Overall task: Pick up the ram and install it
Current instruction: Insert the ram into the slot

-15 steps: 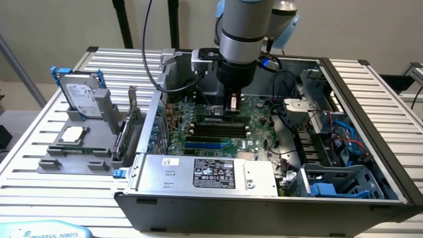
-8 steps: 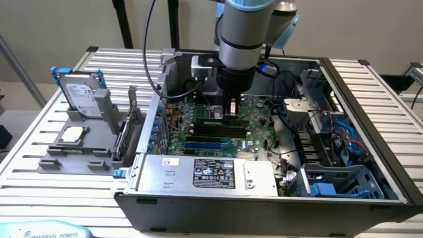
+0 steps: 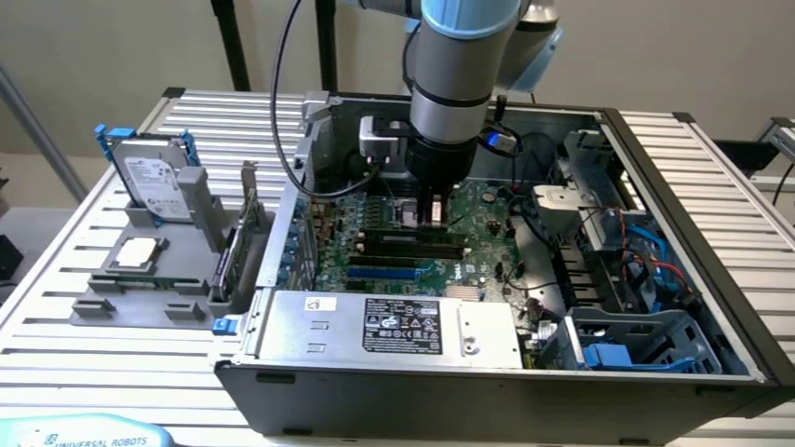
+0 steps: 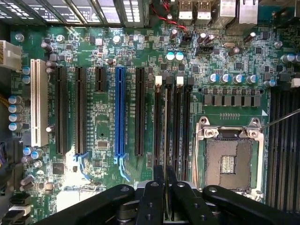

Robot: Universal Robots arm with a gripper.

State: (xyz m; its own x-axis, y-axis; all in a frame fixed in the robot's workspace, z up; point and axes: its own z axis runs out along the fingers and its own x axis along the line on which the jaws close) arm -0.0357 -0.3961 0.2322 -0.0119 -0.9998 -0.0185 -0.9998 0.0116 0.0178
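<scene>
The gripper (image 3: 434, 216) is lowered inside the open case (image 3: 497, 372), just above the motherboard (image 3: 478, 209). In the wrist view its fingers (image 4: 159, 183) are seen pressed nearly together, pinching the ram (image 4: 165, 187) edge-on between them. The ram is held upright over the memory slots (image 4: 171, 126), in line with them, beside the empty CPU socket (image 4: 229, 161). On the grey tray (image 3: 137, 298) at the exterior view's left, a hard drive (image 3: 155, 186) and a processor (image 3: 134, 253) are seen
</scene>
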